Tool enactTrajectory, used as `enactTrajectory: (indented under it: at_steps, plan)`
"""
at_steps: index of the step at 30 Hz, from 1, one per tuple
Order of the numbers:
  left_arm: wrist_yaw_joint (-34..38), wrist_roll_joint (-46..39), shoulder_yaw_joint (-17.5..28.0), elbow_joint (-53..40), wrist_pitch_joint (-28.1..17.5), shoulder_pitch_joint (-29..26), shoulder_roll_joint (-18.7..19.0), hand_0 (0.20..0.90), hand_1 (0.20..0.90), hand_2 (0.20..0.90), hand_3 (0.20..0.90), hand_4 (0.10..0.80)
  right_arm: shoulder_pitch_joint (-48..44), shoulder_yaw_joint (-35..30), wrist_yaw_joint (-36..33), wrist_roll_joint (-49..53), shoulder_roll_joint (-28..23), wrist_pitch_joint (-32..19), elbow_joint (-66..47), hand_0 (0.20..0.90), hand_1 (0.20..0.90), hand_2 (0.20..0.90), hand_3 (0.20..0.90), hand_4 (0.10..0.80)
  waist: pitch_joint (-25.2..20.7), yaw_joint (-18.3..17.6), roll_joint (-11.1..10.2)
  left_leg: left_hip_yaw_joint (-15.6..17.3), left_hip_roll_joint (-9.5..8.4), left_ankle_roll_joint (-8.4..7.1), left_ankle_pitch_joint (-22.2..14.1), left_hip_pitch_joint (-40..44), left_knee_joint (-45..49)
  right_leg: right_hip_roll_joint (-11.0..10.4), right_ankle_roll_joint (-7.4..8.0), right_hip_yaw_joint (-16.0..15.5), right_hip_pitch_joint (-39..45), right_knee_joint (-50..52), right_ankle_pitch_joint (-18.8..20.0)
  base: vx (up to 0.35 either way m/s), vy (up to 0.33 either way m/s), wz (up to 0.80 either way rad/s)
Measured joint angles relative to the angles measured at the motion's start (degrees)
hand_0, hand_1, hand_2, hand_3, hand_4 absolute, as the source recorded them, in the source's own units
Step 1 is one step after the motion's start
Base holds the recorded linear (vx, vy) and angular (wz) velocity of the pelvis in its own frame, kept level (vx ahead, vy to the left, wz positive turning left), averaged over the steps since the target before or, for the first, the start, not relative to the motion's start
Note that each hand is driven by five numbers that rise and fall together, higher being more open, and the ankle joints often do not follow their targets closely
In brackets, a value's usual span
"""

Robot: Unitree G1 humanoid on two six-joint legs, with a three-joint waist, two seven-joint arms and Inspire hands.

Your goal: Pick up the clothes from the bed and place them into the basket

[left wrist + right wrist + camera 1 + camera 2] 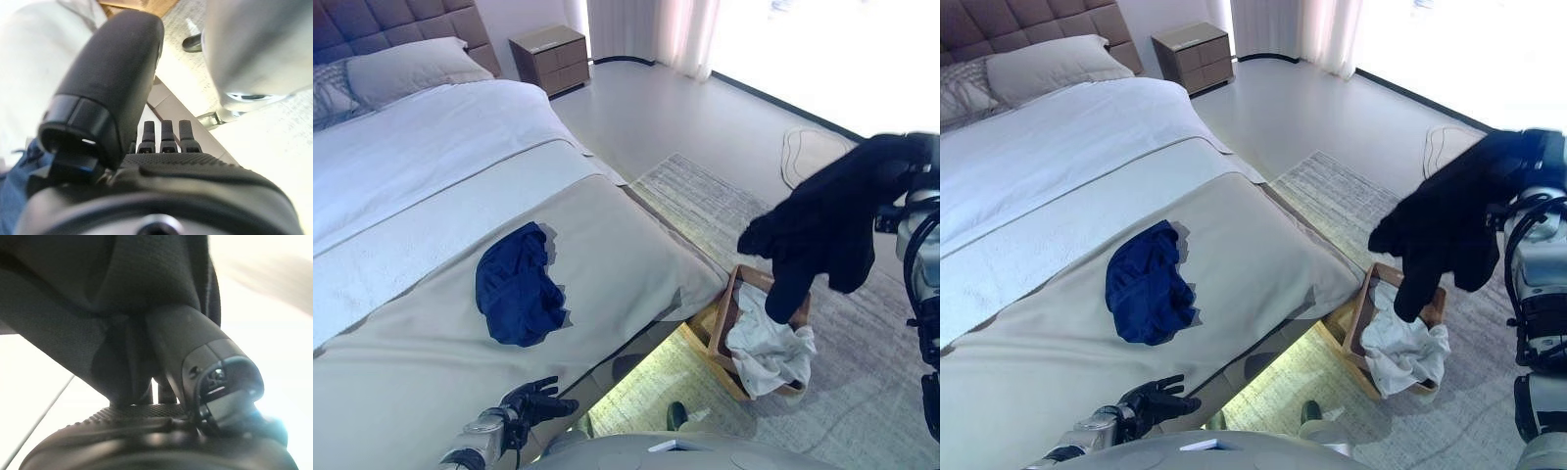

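I see a bed (431, 323) with a beige cover, a grey rug (705, 206) on pale floor and a nightstand (551, 57) in the far corner. My right hand (195, 357) is mostly buried in the black garment (827, 220) it grips, which stretches slantwise to the left with one end drooping over the wooden basket (729, 308) holding white cloth (769, 348). A blue garment (517, 286) lies crumpled mid-bed, and my left hand (536, 401) hovers relaxed and empty at the bed's near edge

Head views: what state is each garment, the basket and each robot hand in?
Black garment: hanging from right robot hand, above basket.
Blue garment: crumpled on bed.
White garment: in basket.
Basket: on floor beside bed.
Left robot hand: open, empty.
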Motion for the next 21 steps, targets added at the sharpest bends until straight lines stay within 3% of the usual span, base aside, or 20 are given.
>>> enactTrajectory:
  at_steps: [5,10,11,12,13,21]
  plan:
    - [0.4,-3.5,-4.3,-3.0,-1.7,-6.1,-1.2,0.9,0.9,0.9,0.9,0.8,-6.4,2.0,-2.8,-1.3,0.0,-0.1,5.5,0.3,0.3,0.3,0.2,0.1,6.4,-0.5,4.6,0.2,0.08,0.18,1.9,-6.8,0.6,-0.1,-0.14,0.9,-7.3,0.8,1.8,-0.253,-0.084,-0.08]
    - [0.7,-7.8,-5.3,-6.9,-4.6,-11.0,-2.3,0.9,0.9,0.9,0.9,0.8,-13.7,6.4,-4.6,-1.4,0.1,0.1,10.2,0.3,0.3,0.3,0.2,0.1,15.3,-0.2,8.4,1.4,0.13,0.23,3.4,-11.4,0.9,-0.2,-0.59,2.2,-15.0,5.3,2.1,-0.109,-0.045,-0.16]
    - [0.8,-9.2,-5.7,-8.4,-5.8,-11.6,-2.1,0.9,0.9,0.9,0.9,0.8,-16.3,7.4,-5.1,-1.4,0.1,0.4,11.5,0.448,0.448,0.448,0.373,0.273,17.3,-0.1,9.1,2.2,0.01,0.23,3.3,-12.8,1.0,-0.2,-0.8,2.7,-17.6,7.1,1.6,-0.075,-0.02,-0.3]
    - [0.7,-9.5,-5.8,-8.9,-6.2,-11.9,-2.1,0.9,0.9,0.9,0.9,0.8,-17.3,7.5,-5.4,-1.4,0.1,0.5,12.0,0.448,0.448,0.448,0.373,0.273,18.1,-0.1,9.5,2.4,-0.13,0.24,3.4,-13.4,1.0,-0.3,-0.81,2.9,-18.6,7.7,1.6,-0.027,-0.024,-0.26]
    - [0.7,-10.0,-5.8,-9.3,-6.7,-13.2,-2.1,0.9,0.9,0.9,0.9,0.8,-19.7,7.7,-6.2,-1.4,0.1,0.9,13.5,0.9,0.9,0.9,0.9,0.8,20.2,-0.2,10.2,2.7,-0.35,0.25,3.9,-14.6,1.0,-0.4,-0.95,3.4,-20.6,9.2,1.9,-0.006,-0.029,-0.2]
    - [0.8,-12.2,-6.1,-10.2,-8.0,-13.1,-1.0,0.9,0.9,0.9,0.9,0.8,-24.4,8.9,-13.4,-0.9,2.8,2.0,21.2,0.9,0.9,0.9,0.9,0.8,20.8,0.3,10.2,2.9,-1.24,0.51,4.5,-17.1,0.5,-1.2,-1.17,4.0,-26.3,14.0,0.4,-0.004,0.013,-0.09]
